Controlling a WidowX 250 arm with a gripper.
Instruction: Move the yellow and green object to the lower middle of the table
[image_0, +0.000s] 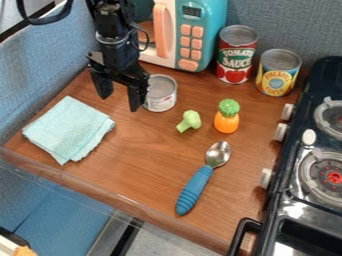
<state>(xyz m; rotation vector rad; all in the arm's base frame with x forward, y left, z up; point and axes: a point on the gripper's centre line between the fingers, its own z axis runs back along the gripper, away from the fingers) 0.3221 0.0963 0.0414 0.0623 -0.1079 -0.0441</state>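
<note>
Black handle nearest me, curved, glossy, on the toy stove. Orange-yellow and green toy sits right of centre on the wooden surface, bumpy green end toward the wall, smooth rounded end frontward. From the claw it lies across to the right and slightly frontward, beyond the pale broccoli. Claw's fingers spread, nothing between. Further out: ribbed blue-handled spoon, shiny bowl; soft folded cloth; smooth metal can.

Bright light casts soft shadows and glints off the spoon and stove
</note>
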